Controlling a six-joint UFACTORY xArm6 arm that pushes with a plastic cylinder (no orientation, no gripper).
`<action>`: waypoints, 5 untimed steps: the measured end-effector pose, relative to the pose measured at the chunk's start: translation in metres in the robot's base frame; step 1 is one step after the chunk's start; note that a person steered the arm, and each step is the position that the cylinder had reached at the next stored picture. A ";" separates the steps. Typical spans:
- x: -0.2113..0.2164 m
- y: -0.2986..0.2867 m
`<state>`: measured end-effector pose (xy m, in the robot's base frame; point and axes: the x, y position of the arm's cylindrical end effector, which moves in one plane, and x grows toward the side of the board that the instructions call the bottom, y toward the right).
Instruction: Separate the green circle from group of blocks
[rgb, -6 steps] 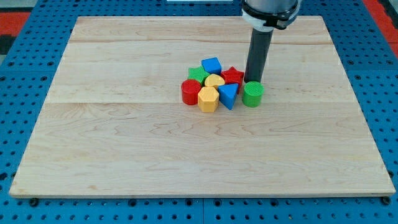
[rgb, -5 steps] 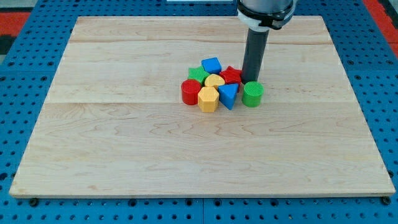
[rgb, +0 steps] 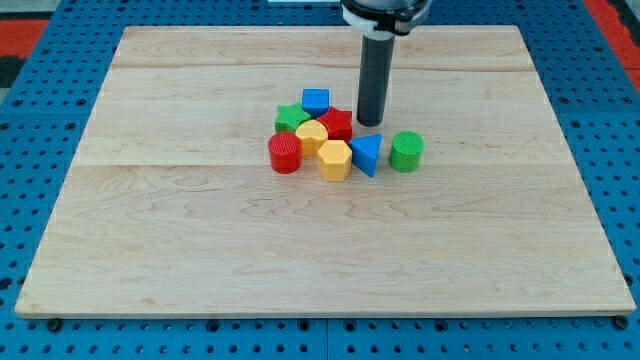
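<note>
1. Camera view: a wooden desk (rgb: 200, 230) fills the frame.
2. A dark rod (rgb: 373, 80) is seen descending from the view's top; no claw is fitted, so no open or closed state can be told.
3. My tip (rgb: 370, 123) is set just right of the red star (rgb: 337, 124), above the blue triangle (rgb: 366, 153).
4. The green circle (rgb: 406, 151) stands apart, just right of the blue triangle.
5. Clustered left: blue cube (rgb: 316, 101), green star (rgb: 291, 118), yellow heart (rgb: 311, 135), yellow hexagon (rgb: 334, 159), red cylinder (rgb: 284, 153).

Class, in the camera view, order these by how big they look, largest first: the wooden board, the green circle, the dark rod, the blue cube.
1. Wooden board, by far the largest.
2. Dark rod, ending at my tip, just right of the red star.
3. Green circle.
4. Blue cube, slightly smaller-looking, but it sits farther back, so this last ranking is unsure.
</note>
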<state>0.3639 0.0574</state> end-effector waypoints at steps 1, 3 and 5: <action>-0.010 0.003; 0.038 0.050; 0.045 0.031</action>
<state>0.4089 0.0885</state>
